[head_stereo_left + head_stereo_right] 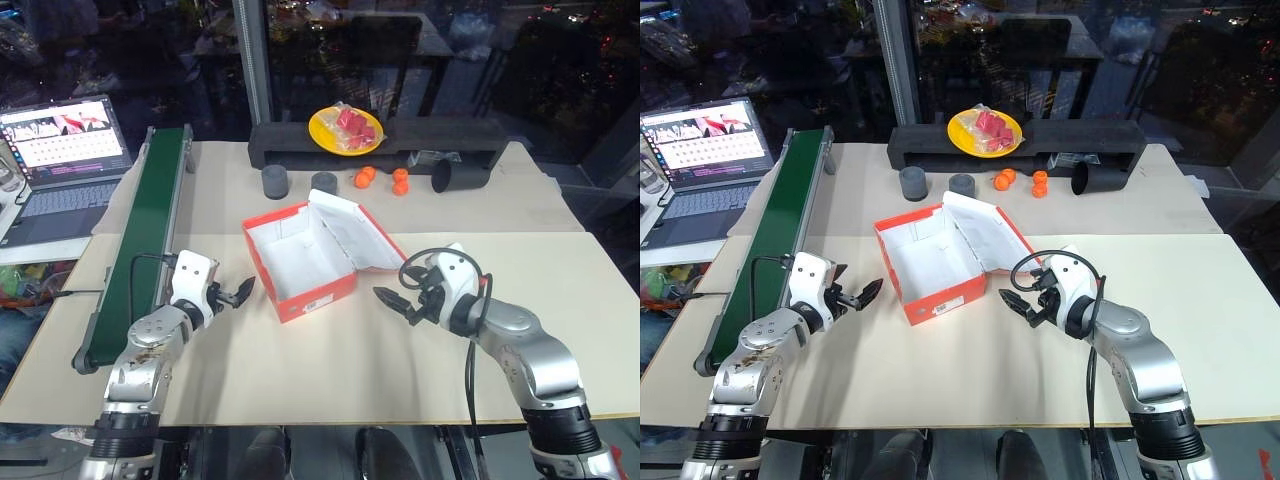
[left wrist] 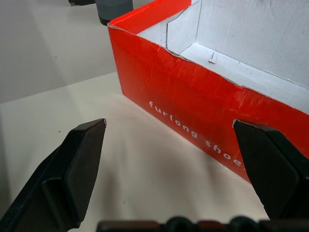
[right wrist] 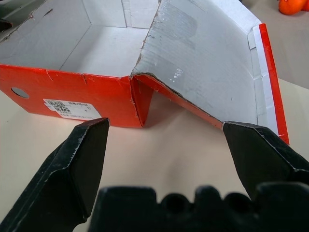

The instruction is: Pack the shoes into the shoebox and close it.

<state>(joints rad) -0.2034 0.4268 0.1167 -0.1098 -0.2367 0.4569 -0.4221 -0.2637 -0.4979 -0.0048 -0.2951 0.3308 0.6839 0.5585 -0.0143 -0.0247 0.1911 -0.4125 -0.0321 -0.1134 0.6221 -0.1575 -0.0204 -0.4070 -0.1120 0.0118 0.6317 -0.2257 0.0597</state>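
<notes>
1. The shoebox (image 1: pixel 300 262) stands open in the middle of the worktop (image 1: pixel 330 360). Its lid (image 1: pixel 357 232) is folded back and leans out to the right on its hinge.
2. The inside of the box is white, and as far as I can see it is empty. In my judgement the packing has not begun, and closing the lid is also still to do.
3. I cannot find the shoes anywhere on the worktop, so I cannot say where they are.
4. The left pincer (image 1: pixel 238 294) hovers just to the left of the box, with its fingers wide apart and nothing between them.
5. The right pincer (image 1: pixel 398 303) hovers just to the right of the box, near the lid's lower edge, also spread apart and empty. Neither one touches the box.
6. On the long red side, seen from the left wrist, white letters (image 2: pixel 193 133) read "furlong shoe"; the rest is cut off.
7. On the near end of the box there is a white label (image 3: pixel 70 109) with a barcode and small print that I cannot read, and beside it a small round hole.
</notes>
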